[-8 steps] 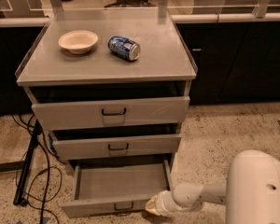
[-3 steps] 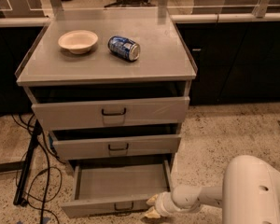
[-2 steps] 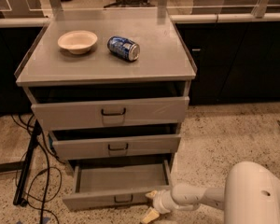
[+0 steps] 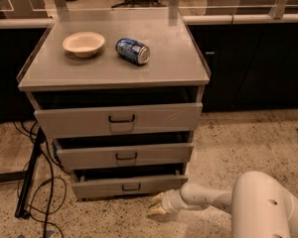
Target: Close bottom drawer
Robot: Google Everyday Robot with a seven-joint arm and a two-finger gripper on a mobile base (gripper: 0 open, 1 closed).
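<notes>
The bottom drawer (image 4: 129, 186) is the lowest of three grey drawers in a grey cabinet. It is pushed most of the way in, its front panel and small black handle (image 4: 131, 187) standing just proud of the cabinet. My gripper (image 4: 157, 205) is low near the floor, at the right end of that front panel, on the end of my white arm (image 4: 208, 198). The middle drawer (image 4: 125, 155) and the top drawer (image 4: 118, 119) each stand slightly open.
A white bowl (image 4: 83, 43) and a blue can (image 4: 132, 51) lying on its side sit on the cabinet top (image 4: 164, 63). Black cables and a stand (image 4: 31, 177) lie on the floor at the left. Dark cabinets (image 4: 248, 63) run behind.
The bottom drawer has slid in from wide open to nearly shut. My gripper has moved toward the cabinet with the drawer front.
</notes>
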